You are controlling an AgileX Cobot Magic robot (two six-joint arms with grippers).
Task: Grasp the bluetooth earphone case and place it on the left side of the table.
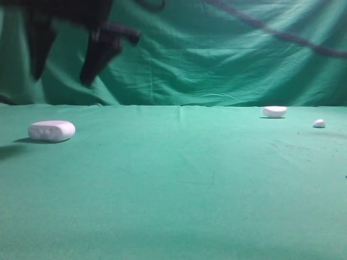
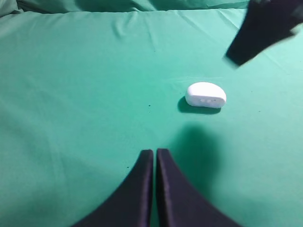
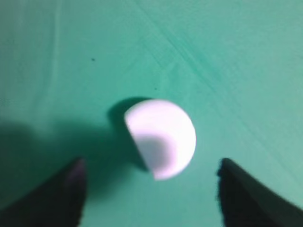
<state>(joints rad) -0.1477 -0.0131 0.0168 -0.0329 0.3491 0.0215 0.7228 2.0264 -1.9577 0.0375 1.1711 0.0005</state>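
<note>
The bluetooth earphone case (image 1: 51,130) is lying on the left side of the table (image 1: 179,184), a wide spread of smooth green cloth, and is casting a small shadow toward the left edge. It is resting flat, with the faint oval dents along its side facing the exterior camera, and nothing is touching it.

The left gripper (image 2: 154,153) is hovering above the cloth with its two black fingers (image 2: 135,189) pressed together and pinching nothing. The case (image 2: 206,95) is sitting well ahead of it and off to the right, apart from the fingertips. A dark, blurred finger shape (image 2: 265,28) is hanging over the far corner of that view, above and beyond the case.

The right gripper (image 3: 151,165) is looking straight down with its jaws spread wide, one dark fingertip (image 3: 71,194) showing at each lower corner. The white case (image 3: 161,137) is lying on the cloth between and just beyond them, and neither is touching it.

In the exterior view, dark arm shapes (image 1: 100,51) are hanging blurred in the upper left, above the case and in front of the folded green curtain (image 1: 217,59). Far across the table on the right, a smaller white half-dome piece (image 1: 274,111) and a tiny white pebble-like piece (image 1: 319,123) are sitting near each other but apart. A dark cable (image 1: 282,35) is running across the upper right.
</note>
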